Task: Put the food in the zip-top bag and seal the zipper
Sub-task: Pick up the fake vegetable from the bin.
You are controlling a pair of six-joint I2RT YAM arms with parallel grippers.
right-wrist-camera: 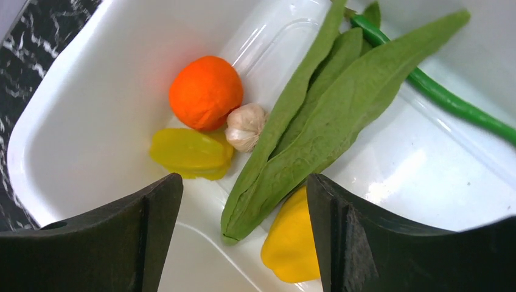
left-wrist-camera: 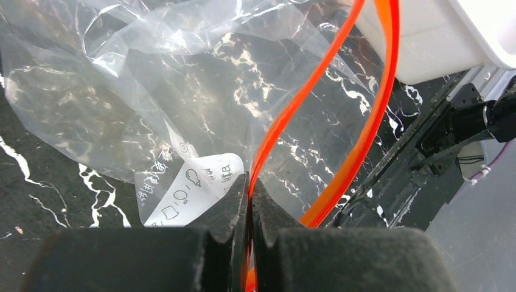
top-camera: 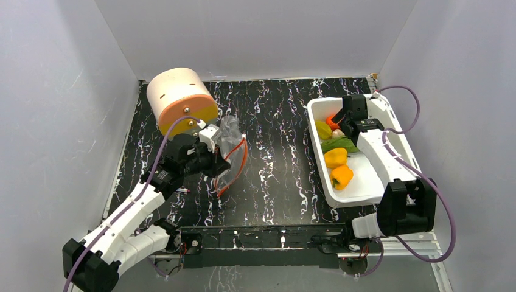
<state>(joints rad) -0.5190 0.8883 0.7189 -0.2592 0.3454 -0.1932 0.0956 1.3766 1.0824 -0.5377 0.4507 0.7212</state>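
Closest to the arm bases, on the left, the left hand [left-wrist-camera: 249,182] is pressed together, pinching one strip of the zipper [left-wrist-camera: 365,121]. The clear zip-top bag [left-wrist-camera: 152,91] sits crumpled just past its fingers on the black marbled table [top-camera: 280,152], the two orange strips apart. On the right, the white tub [top-camera: 365,188] holds two yellow bell peppers [top-camera: 341,177] at its near part. Further in, the right hand [right-wrist-camera: 242,179] hovers spread wide, directly above the long green leaf [right-wrist-camera: 328,115]. Just beyond its fingertips lie a yellow lemon-like piece [right-wrist-camera: 190,152], a garlic bulb [right-wrist-camera: 245,126] and the orange round fruit [right-wrist-camera: 205,92], huddled together. A pink drum [top-camera: 179,100] stands behind the bag.
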